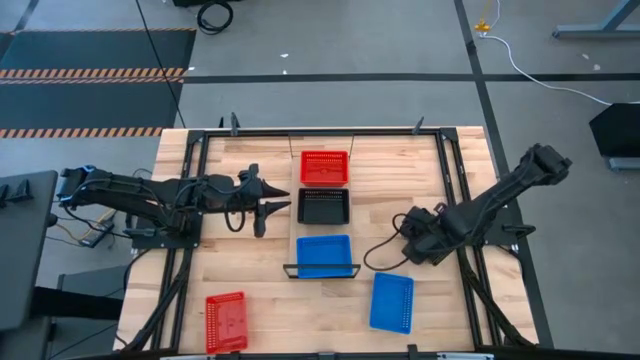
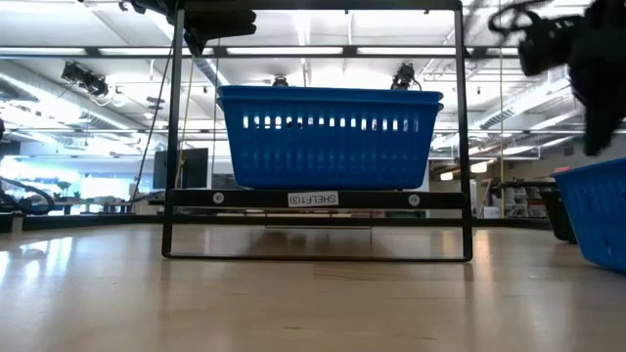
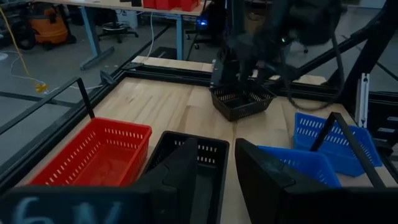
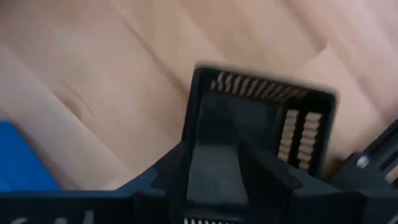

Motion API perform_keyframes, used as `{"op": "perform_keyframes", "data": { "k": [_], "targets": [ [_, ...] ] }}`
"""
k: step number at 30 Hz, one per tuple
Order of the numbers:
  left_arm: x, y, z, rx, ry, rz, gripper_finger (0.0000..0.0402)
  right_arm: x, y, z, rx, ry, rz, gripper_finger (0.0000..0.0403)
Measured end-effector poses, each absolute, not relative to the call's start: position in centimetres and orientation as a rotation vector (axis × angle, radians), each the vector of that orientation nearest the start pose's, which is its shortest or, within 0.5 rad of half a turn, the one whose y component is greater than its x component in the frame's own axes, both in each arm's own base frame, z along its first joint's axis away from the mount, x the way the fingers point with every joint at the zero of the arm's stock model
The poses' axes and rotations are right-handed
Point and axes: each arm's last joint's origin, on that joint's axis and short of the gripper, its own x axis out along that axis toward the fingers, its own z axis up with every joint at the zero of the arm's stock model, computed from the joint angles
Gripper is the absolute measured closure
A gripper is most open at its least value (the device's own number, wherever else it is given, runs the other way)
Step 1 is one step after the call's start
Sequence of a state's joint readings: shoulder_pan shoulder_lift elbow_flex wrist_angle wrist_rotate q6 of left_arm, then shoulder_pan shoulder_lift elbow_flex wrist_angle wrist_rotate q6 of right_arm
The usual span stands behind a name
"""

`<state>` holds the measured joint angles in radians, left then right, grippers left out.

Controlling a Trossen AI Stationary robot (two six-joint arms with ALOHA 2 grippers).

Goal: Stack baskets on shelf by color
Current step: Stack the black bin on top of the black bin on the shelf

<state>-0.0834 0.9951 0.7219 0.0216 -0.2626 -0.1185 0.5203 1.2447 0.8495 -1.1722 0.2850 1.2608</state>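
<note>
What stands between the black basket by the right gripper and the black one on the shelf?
Nothing visible: bare table separates the loose black basket from the shelved black basket. The left gripper hovers on its own side of the shelf.

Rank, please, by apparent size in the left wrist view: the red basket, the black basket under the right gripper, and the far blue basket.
1. Red basket, nearest the camera.
2. Far blue basket, partly hidden.
3. Black basket under the right gripper, farthest.
Nearness causes the differences.

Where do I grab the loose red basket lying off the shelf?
Take the red basket by the rim of one long side wall, coming straight down from above. It sits upright and open-topped on the table, apart from everything else, so the thin rim is free for one finger inside and one outside.
</note>
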Motion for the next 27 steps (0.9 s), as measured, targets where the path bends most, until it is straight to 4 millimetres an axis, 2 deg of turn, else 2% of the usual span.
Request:
{"op": "perform_keyframes", "data": {
  "k": [4, 9, 13, 22, 27],
  "targets": [
    [22.1, -1.1, 29.3, -0.056, 0.236, 0.191, 0.0285, 16.3, 9.2, 20.3, 0.422, 1.314, -0.693, 0.0238],
    [22.1, -1.1, 29.4, -0.050, 0.229, 0.194, 0.0285, 16.6, 10.3, 20.0, 0.448, 1.295, -0.652, 0.0211],
    [22.1, -1.1, 29.4, -0.050, 0.230, 0.196, 0.0285, 16.3, 10.9, 19.5, 0.470, 1.358, -0.662, 0.0194],
    [22.1, -1.1, 29.4, -0.046, 0.229, 0.195, 0.0285, 16.0, 12.2, 18.6, 0.464, 1.406, -0.686, 0.0194],
    [22.1, -1.1, 29.4, -0.026, 0.230, 0.192, 0.0285, 16.3, 12.4, 17.7, 0.404, 1.405, -0.719, 0.0197]
  ]
}}
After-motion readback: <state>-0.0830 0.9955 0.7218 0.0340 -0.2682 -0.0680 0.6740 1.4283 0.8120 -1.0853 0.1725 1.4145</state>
